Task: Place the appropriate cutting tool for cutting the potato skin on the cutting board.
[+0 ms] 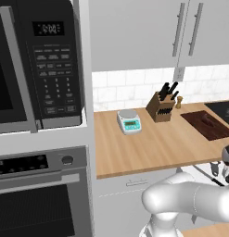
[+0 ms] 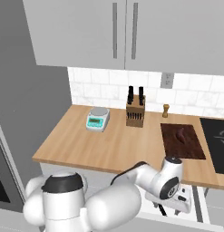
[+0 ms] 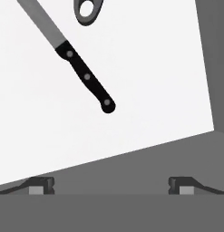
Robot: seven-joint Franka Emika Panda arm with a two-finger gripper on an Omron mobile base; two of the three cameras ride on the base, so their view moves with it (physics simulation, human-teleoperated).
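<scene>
The gripper [image 3: 111, 186] points down into an open drawer [image 3: 131, 68] w/ a white floor; fingertips [image 3: 41, 186] sit wide apart at the bottom of the hand view, nothing between them. On the drawer floor lies a knife [image 3: 81, 72], black riveted handle toward the near side, grey blade running off to the far left corner of that view. Next to it at the top edge is a dark grey looped handle [image 3: 88, 10] of another tool; what tool it is can't be told.

In the right base view the arm bends down below the counter edge, wrist [image 2: 170, 181] over the pulled-out drawer [image 2: 177, 201] under the wooden countertop [image 2: 118, 145]. In the left base view the hand's dark end [image 1: 227, 159] shows at the right edge, below the counter front, with large white arm links at the lower right.

The cutting board [image 2: 181, 140] lies on the countertop right of centre, just left of the black cooktop [image 2: 215, 136]. A small dull-brown lump on it reads as the potato [image 2: 181, 133], though it blends w/ the board. Behind-left of the board stand a knife block [image 2: 135, 111] w/ black handles and a small pepper mill [image 2: 166, 110]. Further left sits a kitchen scale [image 2: 97, 118]. Microwave [image 1: 37, 60] and oven [image 1: 41, 194] are in the tall unit at far left.
</scene>
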